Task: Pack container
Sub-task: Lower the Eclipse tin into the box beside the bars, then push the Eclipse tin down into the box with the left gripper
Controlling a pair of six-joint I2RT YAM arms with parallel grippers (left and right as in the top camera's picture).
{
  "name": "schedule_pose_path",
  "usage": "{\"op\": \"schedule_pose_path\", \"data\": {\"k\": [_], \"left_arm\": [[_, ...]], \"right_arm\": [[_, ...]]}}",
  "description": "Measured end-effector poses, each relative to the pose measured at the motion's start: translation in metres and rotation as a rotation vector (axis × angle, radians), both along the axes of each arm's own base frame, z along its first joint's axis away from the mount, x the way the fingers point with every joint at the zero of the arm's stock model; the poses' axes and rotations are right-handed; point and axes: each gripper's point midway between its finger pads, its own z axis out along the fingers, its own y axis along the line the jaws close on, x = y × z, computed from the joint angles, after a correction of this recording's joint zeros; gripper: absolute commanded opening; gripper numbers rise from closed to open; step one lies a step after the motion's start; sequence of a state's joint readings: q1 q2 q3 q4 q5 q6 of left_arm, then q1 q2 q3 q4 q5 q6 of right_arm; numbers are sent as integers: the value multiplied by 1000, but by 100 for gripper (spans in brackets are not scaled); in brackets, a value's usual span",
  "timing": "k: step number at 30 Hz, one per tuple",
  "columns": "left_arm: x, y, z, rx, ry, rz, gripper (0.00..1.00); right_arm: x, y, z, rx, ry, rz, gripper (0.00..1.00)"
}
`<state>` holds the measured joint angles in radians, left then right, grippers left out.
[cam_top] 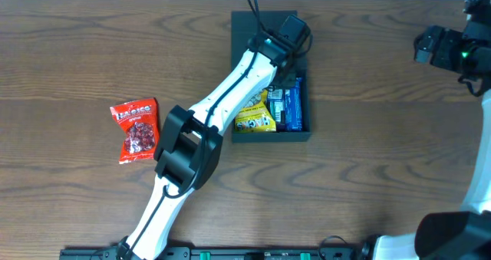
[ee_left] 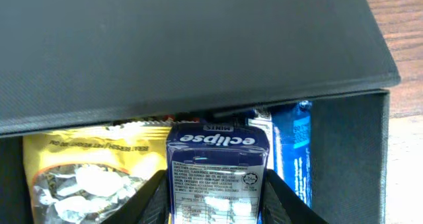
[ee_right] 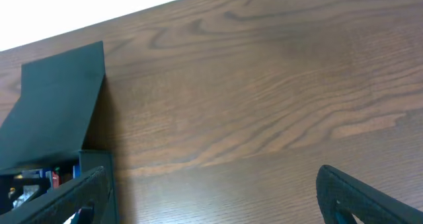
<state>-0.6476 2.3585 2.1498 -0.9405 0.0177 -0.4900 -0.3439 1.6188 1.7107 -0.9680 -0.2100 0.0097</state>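
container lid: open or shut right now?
Open. The lid stands raised over the container; snack packets show inside.

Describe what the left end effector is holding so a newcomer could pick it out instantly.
Find the dark container, flap raised, far centre on the table. Inside, the left end effector grips the mints box between a yellow sweets bag and a blue packet. It alone is a rigid navy carton lettered "eclipse" in white.
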Motion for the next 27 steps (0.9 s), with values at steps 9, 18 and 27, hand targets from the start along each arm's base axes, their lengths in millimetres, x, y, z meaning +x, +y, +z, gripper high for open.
{"op": "schedule_pose_path", "data": {"k": [9,18,27], "left_arm": [[-2,-1,-1,-11,14,31,95],[-5,5,18,6,-12,-6,95],[8,36,144,78,-331,-142,6]], "right_arm": [[1,0,-2,2,5,0,99],[1,0,-2,2,5,0,99],[1,1,-2,6,4,4,99]]}}
